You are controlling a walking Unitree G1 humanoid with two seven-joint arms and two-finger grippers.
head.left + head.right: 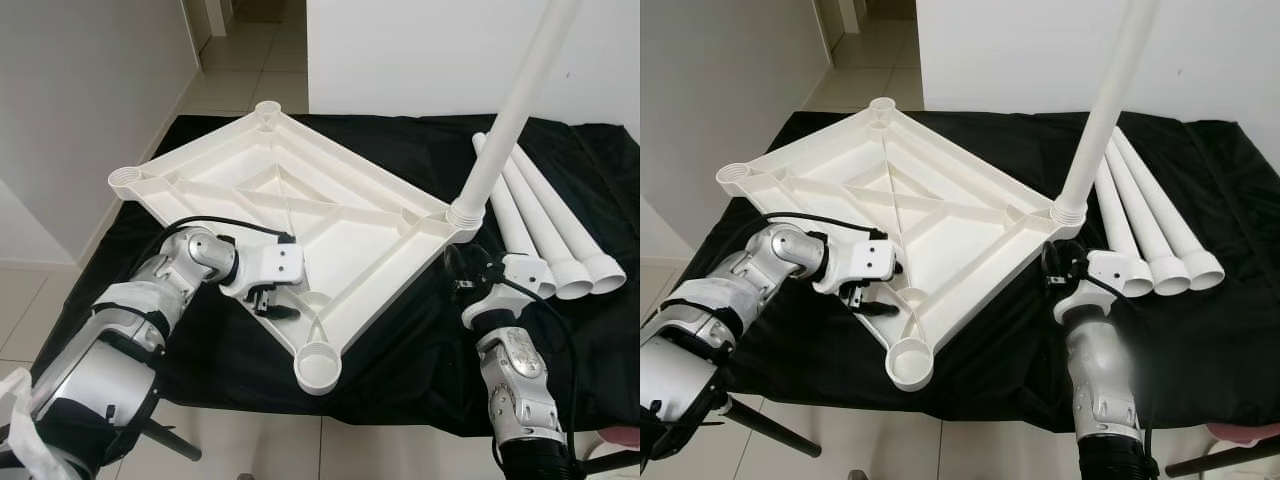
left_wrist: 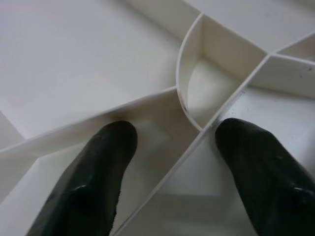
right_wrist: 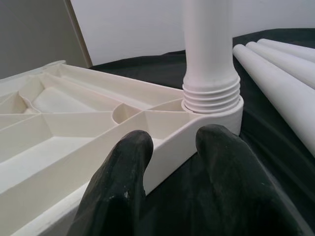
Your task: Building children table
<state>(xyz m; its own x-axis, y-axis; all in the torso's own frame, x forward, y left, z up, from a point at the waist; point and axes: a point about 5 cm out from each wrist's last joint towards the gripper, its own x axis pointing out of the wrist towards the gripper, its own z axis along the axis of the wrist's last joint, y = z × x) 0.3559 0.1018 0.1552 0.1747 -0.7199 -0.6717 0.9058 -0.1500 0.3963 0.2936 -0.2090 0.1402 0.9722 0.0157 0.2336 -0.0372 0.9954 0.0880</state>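
Left claw point(image 1: 272, 300) rests inside the upturned white tabletop point(image 1: 290, 215), its black fingers point(image 2: 93, 182) spread apart on either side of a thin rib near the closest corner socket point(image 1: 319, 368); it grips nothing. Right claw point(image 1: 462, 275) sits just beside the right-hand corner, fingers parted, close to the tabletop's edge below the one leg point(image 1: 510, 120) already standing upright in its socket. Some of that leg's threads point(image 3: 210, 93) still show above the collar, so it looks not fully screwed home. Three more legs point(image 1: 545, 225) lie side by side on the black cloth point(image 1: 400, 350), right of the tabletop and near the right claw.

To do this step well, I'd say the left claw should press down to stop the tabletop turning, while the right one turns the leg straight on its axis, never levering it sideways. Three corner sockets stand empty; one holds the upright leg.
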